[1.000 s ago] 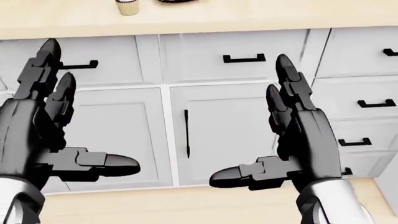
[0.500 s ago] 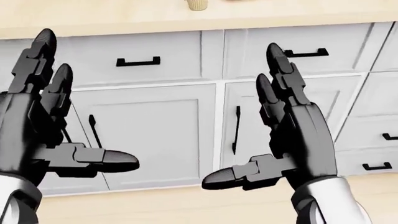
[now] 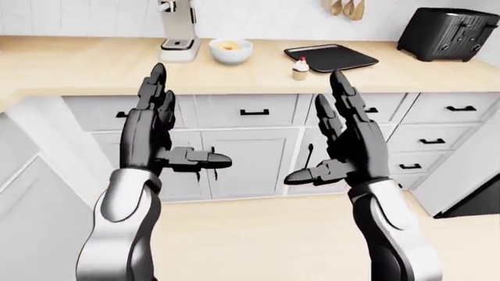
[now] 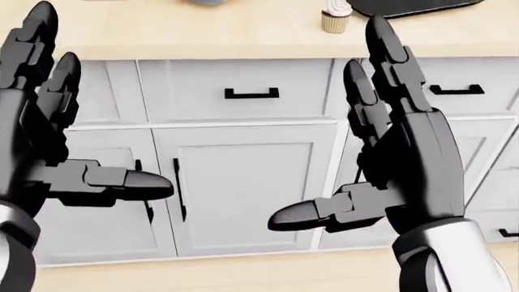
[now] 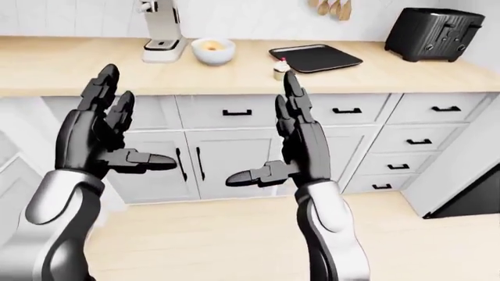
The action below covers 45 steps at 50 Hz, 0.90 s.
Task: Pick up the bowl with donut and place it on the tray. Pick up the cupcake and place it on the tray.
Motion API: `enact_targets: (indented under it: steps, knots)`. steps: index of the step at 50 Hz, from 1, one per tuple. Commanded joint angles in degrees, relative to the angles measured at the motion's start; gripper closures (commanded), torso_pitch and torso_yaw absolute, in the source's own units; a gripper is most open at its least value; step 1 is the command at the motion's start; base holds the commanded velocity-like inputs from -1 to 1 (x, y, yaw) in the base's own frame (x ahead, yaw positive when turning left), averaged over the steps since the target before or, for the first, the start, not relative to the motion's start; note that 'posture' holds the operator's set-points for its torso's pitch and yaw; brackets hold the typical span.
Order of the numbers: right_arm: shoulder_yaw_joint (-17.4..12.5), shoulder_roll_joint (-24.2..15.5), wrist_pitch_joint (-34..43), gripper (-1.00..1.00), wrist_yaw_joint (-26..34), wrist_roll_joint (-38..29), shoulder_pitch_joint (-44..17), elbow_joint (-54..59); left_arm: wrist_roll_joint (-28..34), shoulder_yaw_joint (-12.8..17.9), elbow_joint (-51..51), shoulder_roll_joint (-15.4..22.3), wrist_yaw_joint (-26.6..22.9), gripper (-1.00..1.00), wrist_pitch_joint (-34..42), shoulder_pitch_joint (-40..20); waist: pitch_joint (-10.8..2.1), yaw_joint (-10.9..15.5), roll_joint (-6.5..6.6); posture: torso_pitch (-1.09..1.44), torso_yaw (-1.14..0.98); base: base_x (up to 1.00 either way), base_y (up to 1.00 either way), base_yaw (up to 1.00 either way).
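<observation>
Black tray [image 3: 330,57] sat bare on the counter [image 3: 94,67], with the donut bowl [image 3: 230,50] and cupcake [image 3: 300,69] beside it, and both the left robot hand [image 3: 156,137] and right robot hand [image 3: 347,143] were spread wide, holding nothing.

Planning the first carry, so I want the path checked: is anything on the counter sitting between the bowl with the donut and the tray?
Nothing visible blocks it. Bare counter lies between the bowl and the tray. The cupcake stands by the tray's lower left edge, just below that line.
</observation>
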Motion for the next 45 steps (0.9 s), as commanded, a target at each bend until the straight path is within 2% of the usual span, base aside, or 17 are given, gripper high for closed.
enact_targets:
  steps: [1,10,12,13,14,16,18,20,24,25,27,34,36,38,39,43,45]
  knots:
    - [-1.98,-0.76,-1.07,-1.00,-0.87,0.95,-1.49,-1.11,-0.43,0.10,-1.00,0.17,-0.25,-1.00,-1.46,-1.01,-0.59,-0.25,0.78,0.00,0.00,0.53,-0.17,0.00]
    - [-2.74,-2.04,-1.09,-1.00,-1.82,2.60,-1.88,-1.93,-1.47,0.66,-1.84,0.85,0.47,-1.00,-0.13,-1.68,-0.25,0.92,-1.57,0.00,0.00,0.54,-0.17,0.00]
    - [-2.60,-2.09,-1.03,-1.00,-1.83,2.59,-1.90,-1.99,-1.54,0.74,-1.85,0.98,0.46,-1.00,0.02,-1.97,-0.67,1.01,-4.12,0.00,0.00,0.54,-0.11,0.00]
    - [-2.65,-2.06,-1.24,-1.00,-1.81,2.59,-1.71,-1.88,-1.70,1.09,-1.63,1.06,0.34,-1.00,-0.26,-1.83,-1.45,0.42,-6.98,0.00,0.00,0.54,-0.09,0.00]
    - [-2.64,-2.08,-1.25,-1.00,-1.82,2.56,-1.71,-1.83,-1.81,1.26,-1.64,1.16,0.34,-1.00,-0.22,-1.87,0.23,0.20,-3.95,0.00,0.00,0.54,-0.04,0.00]
    - [-2.61,-2.18,-0.56,-1.00,-2.00,2.57,-2.24,-2.24,-2.02,1.29,-2.05,1.36,0.48,-1.00,0.43,-2.32,-0.59,0.06,-4.79,0.00,0.00,0.54,-0.04,0.00]
    - [-2.60,-2.28,-0.53,-1.00,-1.87,2.51,-2.29,-2.22,-2.18,1.24,-2.30,1.48,0.59,-1.00,0.83,-2.68,-1.01,-0.06,-4.11,0.00,0.00,0.54,0.00,0.00]
    - [-3.18,-2.24,0.69,-1.00,-2.31,3.09,-2.27,-2.07,-1.96,0.93,-2.12,1.60,0.56,-1.00,0.24,-2.40,-0.30,-0.37,-3.49,0.00,0.00,0.44,0.00,0.00]
    - [-3.87,-1.69,1.77,-1.00,-2.04,5.40,-2.12,-3.66,-2.06,1.20,-2.59,1.43,0.55,-1.00,0.53,-2.13,-2.13,-0.54,-1.87,0.00,0.00,0.12,0.21,0.00]
    - [-3.69,-2.09,1.65,-1.00,-2.17,5.33,-1.95,-3.72,-2.17,1.23,-2.79,1.43,0.56,-1.00,0.74,-2.17,-2.13,0.26,-2.85,0.00,0.00,0.00,1.00,0.00]
    - [-3.47,-2.29,1.24,-1.00,-2.15,5.52,-1.82,-3.62,-2.38,1.36,-2.89,1.38,0.64,-1.00,0.83,-2.09,-1.39,1.01,-3.19,0.00,0.00,0.00,1.00,0.00]
    - [-3.98,-2.85,2.10,-1.00,-2.22,6.69,-2.34,-4.60,-2.67,1.27,-3.48,1.48,0.92,-1.00,1.73,-2.61,-1.71,3.79,-0.98,0.00,0.00,0.00,1.00,0.00]
    - [-4.25,-3.04,2.72,-1.00,-2.49,7.06,-2.58,-5.21,-2.73,1.29,-3.46,1.58,0.95,-1.00,1.84,-2.84,-1.33,4.38,2.03,0.00,0.00,0.00,1.00,0.00]
    - [-5.12,-3.39,4.13,-1.00,-3.24,8.01,-3.36,-6.76,-2.90,1.53,-3.20,1.85,1.00,-1.00,2.13,-3.57,-0.44,5.88,0.89,0.00,0.00,0.00,1.00,0.00]
    - [-5.32,-3.54,4.35,-1.00,-3.44,8.35,-3.47,-7.05,-2.95,1.57,-3.19,1.94,1.06,-1.00,2.27,-3.79,-0.52,6.42,1.56,0.00,0.00,0.00,1.00,0.00]
    - [-6.29,-4.00,5.25,-1.00,-4.52,10.08,-4.47,-8.38,-3.20,1.58,-3.21,2.42,1.33,-1.00,3.35,-5.30,-1.52,4.21,1.77,0.00,0.00,0.00,0.55,0.00]
    - [-6.22,-4.40,5.42,-1.00,-5.00,10.42,-4.61,-8.40,-3.36,1.68,-3.33,2.71,1.40,-1.00,4.06,-6.18,-0.64,2.62,2.31,0.00,0.00,0.00,0.00,0.00]
